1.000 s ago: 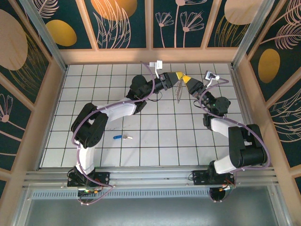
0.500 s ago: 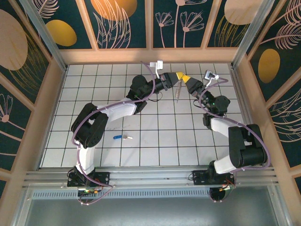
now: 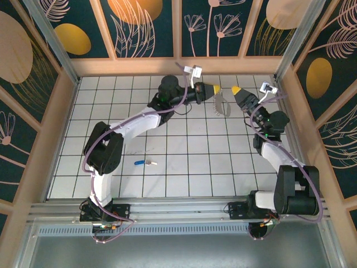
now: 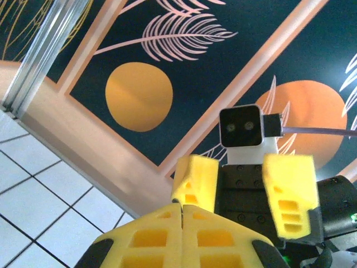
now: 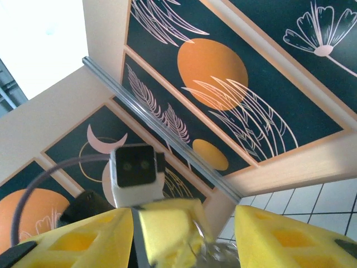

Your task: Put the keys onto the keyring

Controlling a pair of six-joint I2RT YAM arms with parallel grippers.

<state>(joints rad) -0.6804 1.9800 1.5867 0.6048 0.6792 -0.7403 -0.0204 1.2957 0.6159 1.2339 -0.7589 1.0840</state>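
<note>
Keyring (image 3: 220, 104) pinched in left pincer (image 3: 212, 89); right pincer (image 3: 236, 90) spread just beside; key (image 3: 145, 163) lies well apart.

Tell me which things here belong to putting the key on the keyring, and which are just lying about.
For the job: blue-headed key, loose on the tiled table; keyring, hanging from the left gripper; right gripper, jaws apart.
Just there: the tiled table itself; painted wall panels.
</note>
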